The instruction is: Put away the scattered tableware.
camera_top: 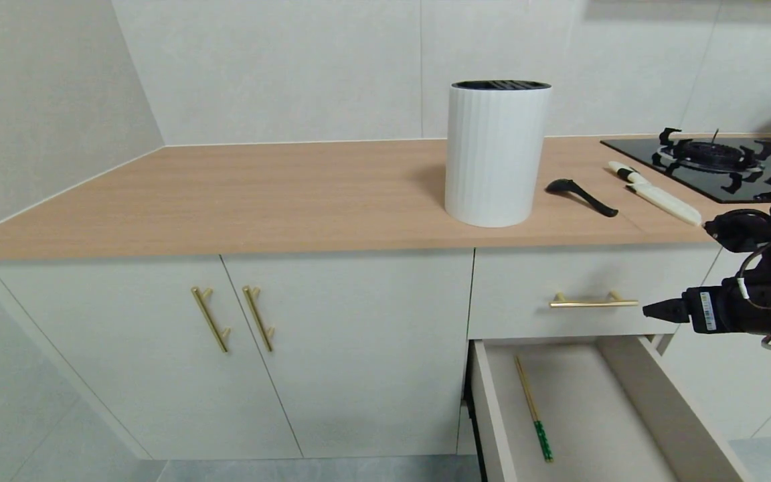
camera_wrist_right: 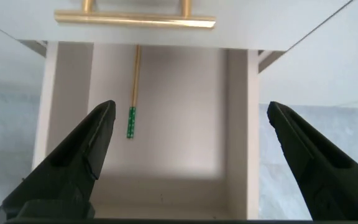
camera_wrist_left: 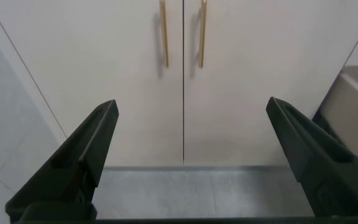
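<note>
Pale tiled walls meet a long wood-topped bench [camera_top: 225, 194] over white cabinets, with a black gas hob [camera_top: 707, 161] at its far right. On the bench stand a tall white ribbed cylindrical holder [camera_top: 496, 154], just to its right a black plastic spoon [camera_top: 579, 195], and beyond that a pale cream knife [camera_top: 660, 195]. A pair of wooden chopsticks with green ends [camera_top: 533, 408] already lies lengthwise in the open white drawer [camera_top: 666, 408] below. The right pincer [camera_top: 656, 311] hangs spread open and empty above that drawer, level with the brass handle [camera_top: 593, 302] of the closed drawer over it. Both spoon and knife lie above and behind it, their long axes running from back-left to front-right, the knife's near end closest to the right arm. The left pincer [camera_wrist_left: 191, 104], also spread open and empty, faces the cabinet doors well apart from them, so the right arm looks the likelier one for the reach.
</note>
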### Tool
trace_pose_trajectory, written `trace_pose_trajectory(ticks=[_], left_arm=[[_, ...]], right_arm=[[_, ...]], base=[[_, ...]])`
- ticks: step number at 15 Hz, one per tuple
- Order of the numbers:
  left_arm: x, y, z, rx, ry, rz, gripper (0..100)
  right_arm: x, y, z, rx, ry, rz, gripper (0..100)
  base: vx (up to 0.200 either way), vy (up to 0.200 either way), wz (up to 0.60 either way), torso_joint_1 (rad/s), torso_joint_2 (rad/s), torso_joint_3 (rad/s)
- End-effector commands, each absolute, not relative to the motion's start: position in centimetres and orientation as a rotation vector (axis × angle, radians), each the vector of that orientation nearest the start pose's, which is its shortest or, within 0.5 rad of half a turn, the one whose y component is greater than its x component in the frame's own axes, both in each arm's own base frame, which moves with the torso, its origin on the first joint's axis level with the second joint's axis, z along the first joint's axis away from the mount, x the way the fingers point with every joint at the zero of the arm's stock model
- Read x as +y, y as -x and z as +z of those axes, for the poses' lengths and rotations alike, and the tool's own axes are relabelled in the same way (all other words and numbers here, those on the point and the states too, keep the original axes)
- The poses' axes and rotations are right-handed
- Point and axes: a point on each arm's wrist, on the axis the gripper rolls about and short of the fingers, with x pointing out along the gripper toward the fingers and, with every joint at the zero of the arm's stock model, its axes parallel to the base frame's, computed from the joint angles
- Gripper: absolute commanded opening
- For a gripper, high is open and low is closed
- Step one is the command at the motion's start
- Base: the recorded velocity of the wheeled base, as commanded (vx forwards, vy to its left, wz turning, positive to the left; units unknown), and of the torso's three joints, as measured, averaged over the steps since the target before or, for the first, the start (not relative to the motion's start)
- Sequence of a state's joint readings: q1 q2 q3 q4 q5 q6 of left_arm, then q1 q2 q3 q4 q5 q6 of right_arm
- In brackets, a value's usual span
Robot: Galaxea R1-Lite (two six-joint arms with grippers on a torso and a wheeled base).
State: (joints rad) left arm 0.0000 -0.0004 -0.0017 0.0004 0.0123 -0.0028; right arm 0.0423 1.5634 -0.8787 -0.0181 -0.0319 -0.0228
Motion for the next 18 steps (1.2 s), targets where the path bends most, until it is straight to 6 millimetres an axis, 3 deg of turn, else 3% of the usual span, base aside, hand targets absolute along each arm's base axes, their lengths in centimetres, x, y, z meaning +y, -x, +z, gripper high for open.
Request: trace_pose_trajectory(ticks=[1,10,14,16,18], left_arm=[[0.0,2.3,7.6,0.0,0.003,0.012,100],[0.0,2.3,7.6,0.0,0.003,0.014,100],[0.0,2.3,7.6,0.0,0.003,0.014,100],[0.0,2.3,7.6,0.0,0.003,0.014,100],[0.0,2.3,7.6,0.0,0.003,0.014,100]], right_arm=[[1.1,-26.1,18.4,0.665,0.047,0.021,100],[1.1,-26.1,18.4,0.664,0.057,0.026,100],[1.1,-26.2,18.9,0.643,0.054,0.043,100],[1.4,-27.9,20.7,0.567,0.034,0.114,100],[1.6,-31.6,22.0,0.511,0.064,0.162,100]], base=[[0.0,0.0,0.0,0.129,-0.48,-0.33],[0.0,0.0,0.0,0.169,-0.47,-0.312],[0.0,0.0,0.0,0.062,-0.14,-0.087],[0.0,0.0,0.0,0.0,0.0,0.0],[0.0,0.0,0.0,0.0,0.0,0.0]])
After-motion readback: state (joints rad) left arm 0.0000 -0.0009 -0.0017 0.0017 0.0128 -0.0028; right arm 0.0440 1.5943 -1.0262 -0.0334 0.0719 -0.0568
